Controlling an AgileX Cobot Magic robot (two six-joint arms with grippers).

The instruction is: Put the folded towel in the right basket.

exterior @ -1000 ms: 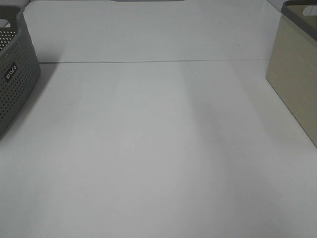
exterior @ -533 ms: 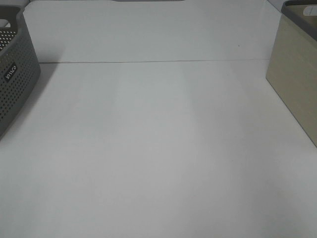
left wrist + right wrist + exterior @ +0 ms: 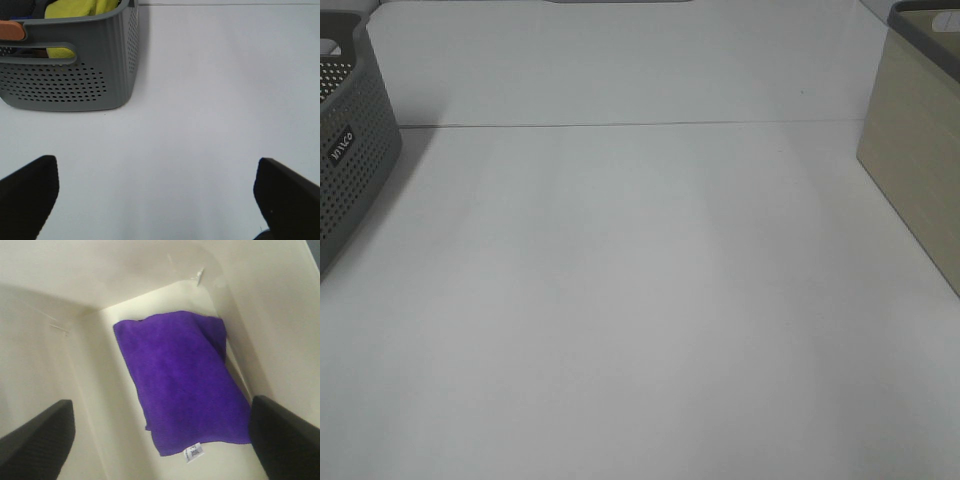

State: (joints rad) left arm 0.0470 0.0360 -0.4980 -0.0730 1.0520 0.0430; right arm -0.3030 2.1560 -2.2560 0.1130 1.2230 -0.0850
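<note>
A folded purple towel [image 3: 182, 380] lies flat on the floor of the cream basket [image 3: 100, 280], seen from above in the right wrist view. My right gripper [image 3: 160, 440] is open above it, holding nothing, its two fingers wide apart. The same beige basket [image 3: 920, 170] stands at the right edge of the exterior view; its inside is hidden there. My left gripper [image 3: 160, 200] is open and empty over the bare white table [image 3: 200, 100]. Neither gripper shows in the exterior view.
A grey perforated basket [image 3: 70, 75] with a yellow cloth [image 3: 75, 10] inside stands on the left; it also shows at the left edge of the exterior view [image 3: 350, 160]. A seam [image 3: 620, 125] runs across the white table.
</note>
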